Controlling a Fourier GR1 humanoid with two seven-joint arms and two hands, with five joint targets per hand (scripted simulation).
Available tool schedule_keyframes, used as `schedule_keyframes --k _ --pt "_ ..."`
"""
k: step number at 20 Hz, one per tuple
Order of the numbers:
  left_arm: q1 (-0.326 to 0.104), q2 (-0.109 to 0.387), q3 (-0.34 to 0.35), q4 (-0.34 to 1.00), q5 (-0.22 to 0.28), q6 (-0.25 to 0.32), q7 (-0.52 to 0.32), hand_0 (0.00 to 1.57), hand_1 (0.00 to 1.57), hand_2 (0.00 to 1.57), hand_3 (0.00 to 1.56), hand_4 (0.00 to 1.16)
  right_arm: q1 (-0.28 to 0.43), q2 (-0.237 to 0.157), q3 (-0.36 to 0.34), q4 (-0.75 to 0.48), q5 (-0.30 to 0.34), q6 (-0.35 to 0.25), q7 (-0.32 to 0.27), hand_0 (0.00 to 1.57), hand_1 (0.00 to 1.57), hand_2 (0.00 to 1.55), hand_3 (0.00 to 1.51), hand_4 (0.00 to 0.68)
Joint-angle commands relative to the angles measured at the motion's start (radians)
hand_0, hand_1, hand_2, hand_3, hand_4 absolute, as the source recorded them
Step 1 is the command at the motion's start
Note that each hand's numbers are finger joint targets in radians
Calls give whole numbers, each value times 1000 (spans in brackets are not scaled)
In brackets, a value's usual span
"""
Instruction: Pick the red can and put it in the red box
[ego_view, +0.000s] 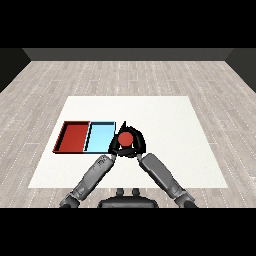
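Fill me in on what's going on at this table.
A humanoid robot has both hands around a red can near the middle of the white table. The left hand and right hand close in on it from either side, fingers curled round it. The can sits just right of the blue tray, not in any tray. The red tray, on the far side of the blue one, holds nothing.

Light blue tray (99, 137), white table (165, 130)

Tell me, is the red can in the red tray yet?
No. The red can sits between both hands, right of the light blue tray; the red tray lies farther left.
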Motion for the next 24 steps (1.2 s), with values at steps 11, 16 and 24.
schedule_keyframes --k 11,16,24 --pt "-59 -12 -78 -26 -56 188 159 1571 1571 1504 1390 950 54 7 -3 -2 -19 58 -81 1470 1470 1440 1393 559" --pt "-29 -12 -60 32 -17 181 34 1571 1571 1495 1340 857 -20 7 23 64 -81 29 -104 1518 1518 1450 1391 541" --pt "33 41 -83 -136 -4 200 77 1571 1571 1530 1426 926 -48 7 39 11 -54 -14 -43 1486 1486 1454 1398 545"
